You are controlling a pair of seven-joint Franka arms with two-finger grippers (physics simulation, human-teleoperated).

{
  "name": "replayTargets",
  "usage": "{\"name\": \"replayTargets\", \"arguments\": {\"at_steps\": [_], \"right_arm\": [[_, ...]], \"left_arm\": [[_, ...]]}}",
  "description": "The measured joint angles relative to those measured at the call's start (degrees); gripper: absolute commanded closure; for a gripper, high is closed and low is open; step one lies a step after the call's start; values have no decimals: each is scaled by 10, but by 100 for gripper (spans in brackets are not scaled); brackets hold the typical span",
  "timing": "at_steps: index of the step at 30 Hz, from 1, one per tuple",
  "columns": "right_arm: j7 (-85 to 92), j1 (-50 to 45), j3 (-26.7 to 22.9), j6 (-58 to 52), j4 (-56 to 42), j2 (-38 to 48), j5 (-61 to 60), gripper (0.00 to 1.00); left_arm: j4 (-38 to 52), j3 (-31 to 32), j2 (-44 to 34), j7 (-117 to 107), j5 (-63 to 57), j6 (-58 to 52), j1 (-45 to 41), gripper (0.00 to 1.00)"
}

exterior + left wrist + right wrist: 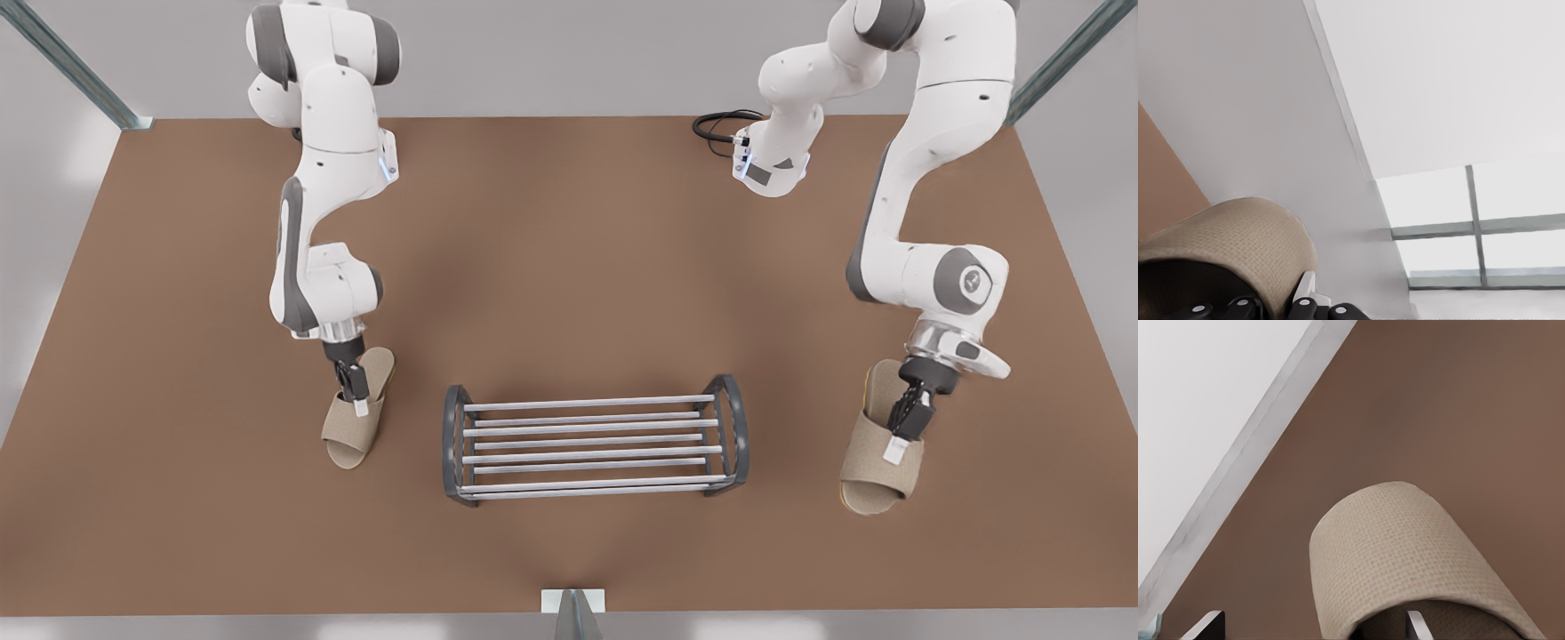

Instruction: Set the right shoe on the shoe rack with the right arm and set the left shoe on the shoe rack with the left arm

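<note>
The step in hand looks like the grasp: of the two tan woven slippers, the right lies on the brown worktop (178, 311) and the left is held up off it, either side of the shoe rack (591, 404), whose silver bars between dark arched ends are bare. At lower left of the front view, the right pincer (358, 400) stands spread wide astride the right shoe's (348, 440) rounded strap. At lower right, the left pincer (900, 440) holds up the left shoe (876, 480); its spread cannot be told. Next, probably, firm closure on the right shoe, then lifting inward.
</note>
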State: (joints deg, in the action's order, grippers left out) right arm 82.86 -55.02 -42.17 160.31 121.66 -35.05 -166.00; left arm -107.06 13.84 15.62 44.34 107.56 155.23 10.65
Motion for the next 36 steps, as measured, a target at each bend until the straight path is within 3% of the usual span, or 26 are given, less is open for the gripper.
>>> {"name": "replayTargets", "arguments": {"at_steps": [3,5,7,9,11,13,15,17,21,25,26,27,33,36], "right_arm": [[3,3,2,-8,-7,-7,0,4],[5,3,3,-13,-13,-13,0,6],[6,3,3,-17,-15,-15,0,17],[7,4,3,-20,-16,-15,0,35],[9,8,4,-22,-16,-15,0,43],[10,9,6,-24,-16,-14,0,56],[10,10,6,-25,-16,-13,0,58],[11,10,7,-25,-16,-11,0,70],[13,10,9,-25,-19,-3,0,79],[14,10,10,-22,-21,30,0,79],[14,10,10,-18,-21,45,0,79],[15,10,10,-12,-21,62,0,79],[16,15,36,63,-24,198,0,79],[17,108,139,120,-59,254,0,79]], "left_arm": [[-12,28,-56,-114,-76,62,-55,79],[-11,81,-73,-187,-100,126,-94,79],[18,105,-62,-251,-115,191,-176,79],[47,106,-31,-307,-137,248,-258,79],[79,105,14,-357,-166,292,-307,79],[110,92,55,-402,-201,322,-323,79],[119,74,83,-442,-229,340,-318,79],[119,66,95,-478,-245,354,-317,79],[121,58,117,-538,-268,371,-318,79],[122,44,129,-587,-280,376,-317,79],[122,42,131,-598,-282,376,-317,29],[122,41,133,-609,-284,377,-317,0],[121,32,147,-668,-295,380,-317,0],[125,28,156,-688,-299,379,-318,0]]}}
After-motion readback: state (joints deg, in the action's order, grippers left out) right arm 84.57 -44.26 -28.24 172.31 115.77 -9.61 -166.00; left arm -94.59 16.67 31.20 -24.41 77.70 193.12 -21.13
